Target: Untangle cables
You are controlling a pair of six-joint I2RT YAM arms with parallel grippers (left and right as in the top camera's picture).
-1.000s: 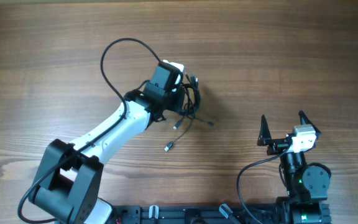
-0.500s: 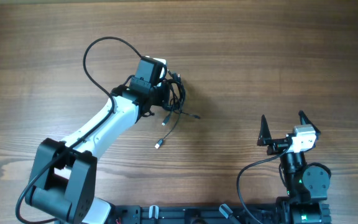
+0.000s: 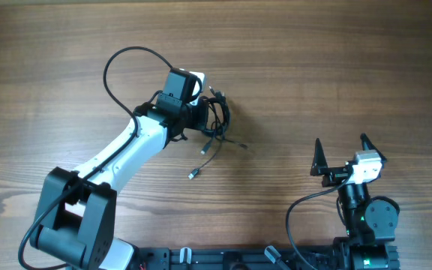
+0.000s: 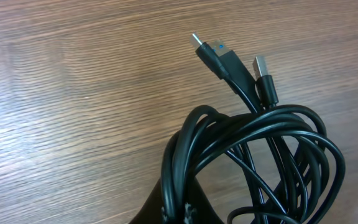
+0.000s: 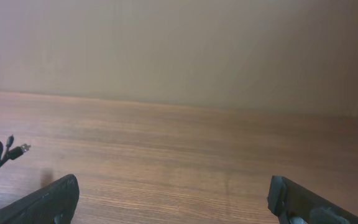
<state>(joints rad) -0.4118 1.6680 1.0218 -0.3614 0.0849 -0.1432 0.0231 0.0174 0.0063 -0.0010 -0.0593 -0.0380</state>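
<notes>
My left fingers (image 4: 156,210): pinching tangled cables (image 3: 216,124), upper centre of frame. My right fingers (image 5: 51,198): spread, empty, lower right over wood surface (image 3: 336,67).

The cables (image 3: 217,120) hang bunched above the desk (image 3: 313,60). The left pincer (image 3: 203,114) sits at the bunch's left edge, holding it. Two plug ends (image 3: 192,175) trail from the bunch toward the desk's near edge. The right pincer (image 3: 341,150) stands well apart, right of the bunch and nearer that edge.
</notes>
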